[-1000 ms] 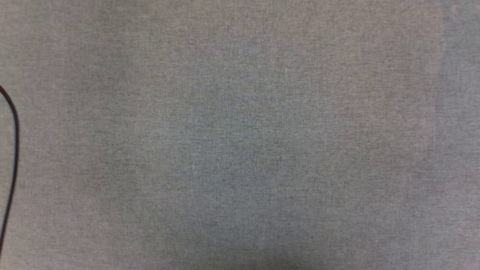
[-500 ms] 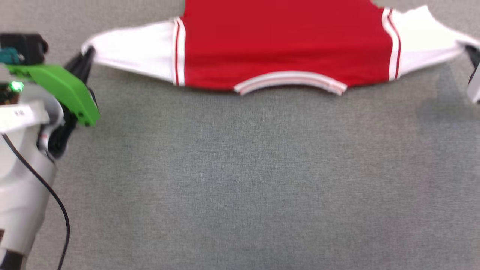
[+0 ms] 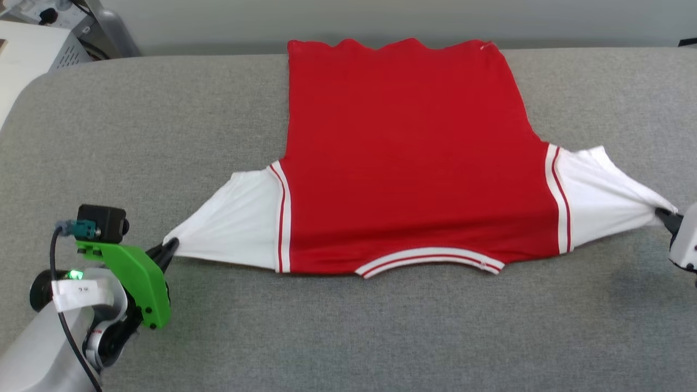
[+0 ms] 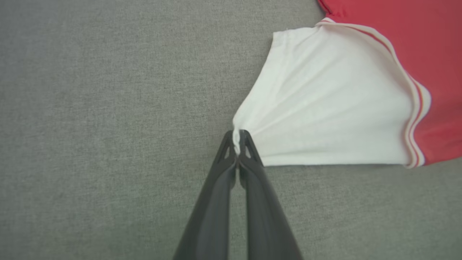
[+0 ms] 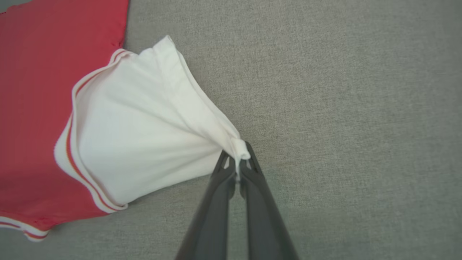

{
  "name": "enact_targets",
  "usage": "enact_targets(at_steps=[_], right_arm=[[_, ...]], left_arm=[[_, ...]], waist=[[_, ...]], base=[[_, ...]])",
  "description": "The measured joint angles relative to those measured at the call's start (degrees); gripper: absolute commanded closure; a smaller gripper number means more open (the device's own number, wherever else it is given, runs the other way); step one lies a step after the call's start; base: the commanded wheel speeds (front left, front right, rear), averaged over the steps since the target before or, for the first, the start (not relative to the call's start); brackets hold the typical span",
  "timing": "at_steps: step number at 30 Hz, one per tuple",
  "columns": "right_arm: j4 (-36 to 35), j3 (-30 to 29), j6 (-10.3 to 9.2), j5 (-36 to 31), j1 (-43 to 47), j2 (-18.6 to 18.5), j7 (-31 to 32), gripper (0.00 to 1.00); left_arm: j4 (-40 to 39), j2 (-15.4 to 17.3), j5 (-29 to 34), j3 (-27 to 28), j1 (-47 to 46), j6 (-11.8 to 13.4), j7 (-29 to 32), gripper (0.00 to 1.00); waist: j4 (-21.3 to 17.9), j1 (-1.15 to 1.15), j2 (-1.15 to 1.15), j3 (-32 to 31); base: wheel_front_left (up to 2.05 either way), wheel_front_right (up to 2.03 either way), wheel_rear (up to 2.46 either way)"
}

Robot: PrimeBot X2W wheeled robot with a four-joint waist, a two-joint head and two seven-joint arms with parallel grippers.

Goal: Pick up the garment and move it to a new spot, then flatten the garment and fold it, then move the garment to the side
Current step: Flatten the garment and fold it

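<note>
You have the garment (image 3: 403,163) spread on the grey padded table (image 3: 348,337). Its plain red side faces up, the striped collar (image 3: 430,261) is on the edge nearest you and the hem (image 3: 392,46) is at the table's far edge.

Your left gripper (image 3: 170,247) is at the tip of the garment's left sleeve (image 3: 234,218). In the left wrist view its two dark fingers (image 4: 252,162) are pressed together on a pinch of white cloth, and pleats fan out from the pinch across the sleeve. Your right gripper (image 3: 665,215) is at the tip of the garment's right sleeve (image 3: 599,201). The right wrist view shows its fingers (image 5: 252,169) clamped on a small white knob of fabric in the same way. Both sleeves are drawn out to points away from the red body, which lies nearly smooth between them.

Beyond the garment's far-left corner, off the table, there is a white cabinet (image 3: 32,49) with vent slots. On top of it sits what may be a plug or socket, though that corner is too cramped to be sure. A pale wall (image 3: 381,16) runs behind the hem.

Left of the left sleeve, your own wrist carries a green bracket (image 3: 136,283), a black camera block (image 3: 101,223) and a black cable (image 3: 65,326). The table around the garment on the near side is bare grey weave.

A white label (image 3: 81,287) on the left wrist bears a few dark marks that are too small to read. A green light (image 3: 75,274) glows just above it.
</note>
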Motion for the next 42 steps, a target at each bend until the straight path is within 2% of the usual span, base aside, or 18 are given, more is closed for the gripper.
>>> enact_targets(at_steps=[11, 18, 23, 27, 29, 34, 39, 42], right_arm=[[-13.6, -10.0, -0.02, 3.1, 19.0, 0.4, 11.3, 1.00], [-24.3, -16.9, -0.07, 2.8, 30.3, 3.9, 18.4, 1.00], [-29.2, -19.7, -0.08, 1.6, 32.0, 7.4, 20.8, 1.00], [-32.1, -20.9, -0.08, 0.4, 32.0, 8.6, 23.0, 1.00], [-33.1, -22.2, -0.08, -0.1, 31.7, 9.1, 24.3, 0.00], [-38.6, -22.8, -0.49, 0.3, 28.7, 10.0, 27.5, 0.00], [-45.1, -21.1, -0.49, 1.8, 21.6, 9.7, 29.9, 0.00], [-46.6, -19.5, -0.49, 1.6, 16.4, 8.7, 31.5, 0.00]], left_arm=[[-14.9, 3.6, -5.0, 0.2, 16.4, 5.8, 3.9, 1.00], [-22.7, 5.7, -7.9, 0.2, 24.3, 8.9, 6.3, 1.00], [-25.4, 5.7, -8.5, 0.2, 25.3, 9.8, 6.6, 1.00], [-27.5, 5.7, -8.5, 0.2, 25.2, 10.0, 6.7, 1.00], [-29.0, 5.9, -8.1, 0.1, 25.1, 10.2, 7.1, 1.00], [-33.4, 6.7, -6.7, 0.0, 24.5, 11.7, 7.7, 1.00], [-40.1, 7.7, -6.2, -0.5, 24.4, 13.2, 9.7, 1.00], [-44.2, 8.1, -5.6, -0.5, 23.8, 14.3, 10.4, 1.00]], waist=[[-0.3, 0.00, 0.00, -5.6], [-0.6, 0.00, 0.00, -6.6], [-0.4, 0.00, 0.00, -6.0], [-0.2, 0.00, 0.00, -5.3], [0.1, 0.00, 0.00, -4.8], [0.8, 0.00, 0.00, -2.9], [1.9, 0.00, 0.00, 0.1], [2.8, 0.00, 0.00, 2.2]], base=[[0.00, 0.00, 0.00], [0.00, 0.00, 0.00], [0.00, 0.00, 0.00], [0.00, 0.00, 0.00], [0.00, 0.00, 0.00], [0.00, 0.00, 0.00], [0.00, 0.00, 0.00], [0.00, 0.00, 0.00]])
